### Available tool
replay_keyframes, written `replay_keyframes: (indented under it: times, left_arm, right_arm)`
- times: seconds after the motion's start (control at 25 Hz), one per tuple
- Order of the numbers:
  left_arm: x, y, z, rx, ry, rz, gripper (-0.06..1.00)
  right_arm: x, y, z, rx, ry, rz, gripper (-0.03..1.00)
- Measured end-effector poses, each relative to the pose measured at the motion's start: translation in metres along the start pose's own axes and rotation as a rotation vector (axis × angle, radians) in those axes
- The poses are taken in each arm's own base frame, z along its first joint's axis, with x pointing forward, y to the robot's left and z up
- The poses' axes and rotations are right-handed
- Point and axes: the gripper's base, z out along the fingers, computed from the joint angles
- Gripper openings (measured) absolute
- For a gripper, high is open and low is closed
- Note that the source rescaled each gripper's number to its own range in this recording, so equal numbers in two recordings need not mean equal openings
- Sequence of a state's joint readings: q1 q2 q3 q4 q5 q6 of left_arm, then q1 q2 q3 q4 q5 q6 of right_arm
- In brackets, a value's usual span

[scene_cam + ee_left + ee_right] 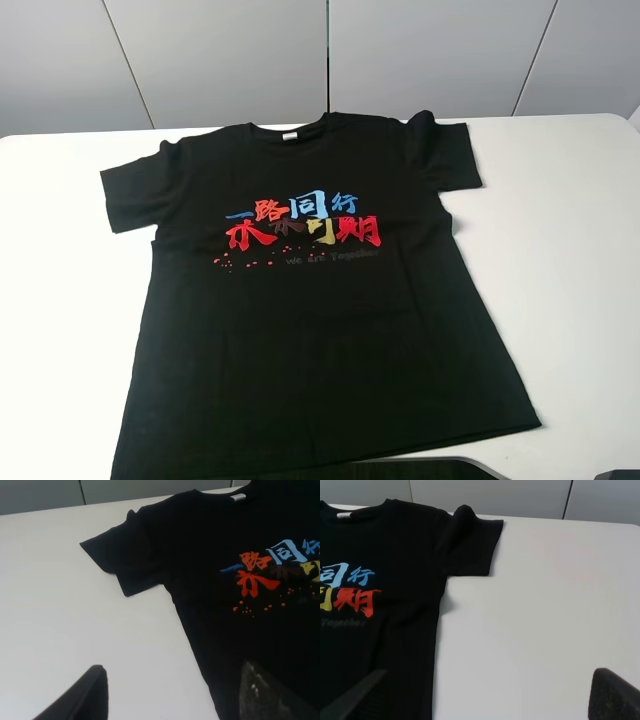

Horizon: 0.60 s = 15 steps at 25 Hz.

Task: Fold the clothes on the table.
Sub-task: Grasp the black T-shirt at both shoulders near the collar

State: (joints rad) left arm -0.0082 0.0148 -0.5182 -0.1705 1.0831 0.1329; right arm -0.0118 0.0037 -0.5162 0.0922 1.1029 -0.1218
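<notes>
Currently, the left gripper [172, 675] stands with its jaws spread wide and nothing between them, straddling the shirt's left side edge above the table [60, 605]. The black T-shirt [320, 340] lies flat and print side up across the middle of the white table, with the collar [290, 130] toward the far edge and the hem toward the robot. Treat the garment as light, soft and fully limp: it has no stiffness, drapes from any pinch point, and probably drags across the smooth top. Take hold at thin outer edges. The left sleeve [135, 190] lies outstretched, so pinch at its cuff or along the left side seam. Avoid the printed characters [305, 225] on the chest, because a pinch there is likely to bunch the fabric. The right sleeve [445, 150] shows a small fold near the shoulder; grip its cuff or the right hem corner [525, 420]. The right gripper [490, 675] is likewise wide open and empty, straddling the shirt's right side edge.
</notes>
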Motion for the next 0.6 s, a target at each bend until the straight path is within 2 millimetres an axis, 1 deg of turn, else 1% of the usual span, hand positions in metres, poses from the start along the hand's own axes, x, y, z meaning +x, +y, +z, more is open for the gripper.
replay_keyframes:
  times: [0.6]
  left_arm:
    - [0.0000,0.0002,0.0000,-0.002,0.000,0.001,0.73]
  right_arm:
    - [-0.0003,0.0005,0.0001,-0.006,-0.004,0.003,0.85]
